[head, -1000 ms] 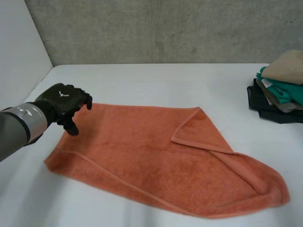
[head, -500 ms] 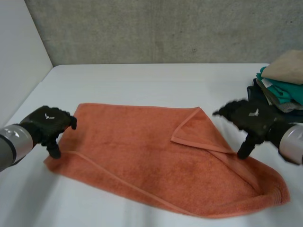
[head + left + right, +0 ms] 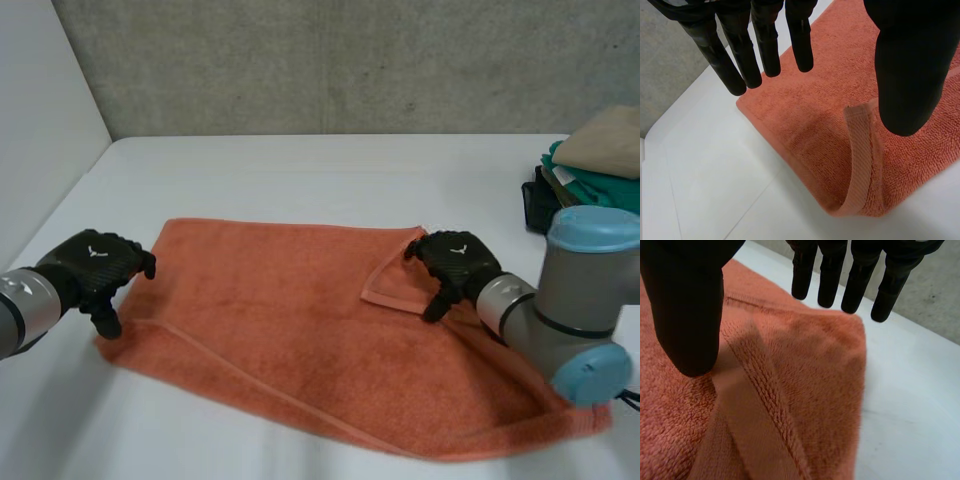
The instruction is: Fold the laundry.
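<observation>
**Head view: two released hands poised at the towel's untidy corners**

We see the orange towel (image 3: 300, 330) lying almost flat on the white tabletop (image 3: 300, 175). Its far right corner is turned back onto the cloth as a triangular flap (image 3: 415, 270). The left hand (image 3: 95, 272) hangs at the near left corner. The right hand (image 3: 455, 265) is above the flap's hemmed edge. We judge that each hand is at a spot that spoils the flat rectangle, so the cloth can be straightened before any fold is made.

In the left wrist view the fingers (image 3: 767, 45) point down straight and the thumb (image 3: 907, 75) stands well apart from them. Both are above a curled corner (image 3: 860, 165) where the hem has rolled over on itself. Nothing lies between thumb and fingers, so we read this hand as released.

The right wrist view is much the same. The fingers (image 3: 857, 280) are straight and the thumb (image 3: 687, 310) hangs over the hem band (image 3: 747, 405) of the flap. We cannot tell whether the thumb tip touches the cloth, but the hand grasps nothing.

A stack of folded laundry (image 3: 595, 185) sits at the far right of the tabletop, well apart from the towel. We take it to be kept there so the working area stays free.

Each hand has a small white mark on its back, too small for us to read. We find no label or print on the towel.
</observation>
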You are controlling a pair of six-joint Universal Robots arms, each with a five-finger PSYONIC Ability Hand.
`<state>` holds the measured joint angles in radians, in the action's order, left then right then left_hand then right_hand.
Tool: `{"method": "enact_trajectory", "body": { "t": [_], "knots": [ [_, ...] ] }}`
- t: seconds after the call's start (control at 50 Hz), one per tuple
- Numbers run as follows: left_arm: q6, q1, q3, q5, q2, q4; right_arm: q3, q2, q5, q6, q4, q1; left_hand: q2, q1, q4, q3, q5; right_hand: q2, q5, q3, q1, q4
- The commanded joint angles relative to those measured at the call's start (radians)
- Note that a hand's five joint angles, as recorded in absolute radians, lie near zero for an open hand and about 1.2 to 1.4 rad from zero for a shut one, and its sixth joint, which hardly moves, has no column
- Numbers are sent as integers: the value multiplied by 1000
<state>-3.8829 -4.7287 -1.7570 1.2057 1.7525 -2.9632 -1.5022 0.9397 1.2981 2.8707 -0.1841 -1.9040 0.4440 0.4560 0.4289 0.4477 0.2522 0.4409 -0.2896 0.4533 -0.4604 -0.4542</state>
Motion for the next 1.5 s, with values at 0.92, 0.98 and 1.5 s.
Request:
{"method": "enact_trajectory", "body": {
  "t": [0.92,0.98,1.5],
  "knots": [
    [106,173,22,109,13,-103,673,-70,178,-42,348,174,31,19,46,27,48,-266,290,-279,286,280],
    [112,202,27,130,47,-105,506,48,101,-83,417,198,42,30,58,39,60,-214,237,-226,233,227],
    [238,489,56,422,263,-246,-285,169,-152,-200,-47,370,51,39,66,48,69,89,-66,76,-69,-76]
  ]
}}
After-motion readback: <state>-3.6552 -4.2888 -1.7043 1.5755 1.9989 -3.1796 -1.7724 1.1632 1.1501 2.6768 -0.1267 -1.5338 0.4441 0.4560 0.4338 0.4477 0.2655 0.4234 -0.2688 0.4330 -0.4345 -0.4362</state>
